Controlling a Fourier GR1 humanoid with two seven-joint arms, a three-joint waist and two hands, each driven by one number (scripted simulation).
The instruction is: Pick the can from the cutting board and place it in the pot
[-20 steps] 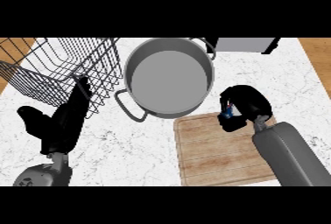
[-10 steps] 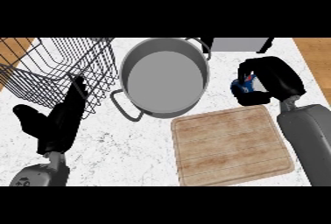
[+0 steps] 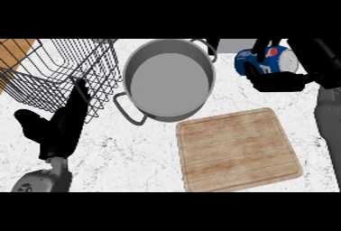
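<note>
My right hand (image 3: pixel 293 74) is at the upper right, its fingers curled round a blue can (image 3: pixel 266 58) with white and red markings. The can is held in the air, just right of the pot's rim and above the counter. The grey pot (image 3: pixel 166 81) with two loop handles stands at the top centre, and its inside shows nothing but a bare grey bottom. The wooden cutting board (image 3: pixel 236 149) lies below the pot at the lower right with nothing on it. My left hand (image 3: pixel 60 128) rests open at the lower left, fingers pointing up toward the wire rack.
A black wire dish rack (image 3: pixel 60 76) fills the upper left, close to the pot's left side. The counter is white marble (image 3: pixel 126 153). A grey object (image 3: pixel 230 45) sits at the top edge behind the pot.
My right hand has risen with the can, moving up and to the right. The arm has moved aside so the cutting board shows whole. The left hand has stayed still.
</note>
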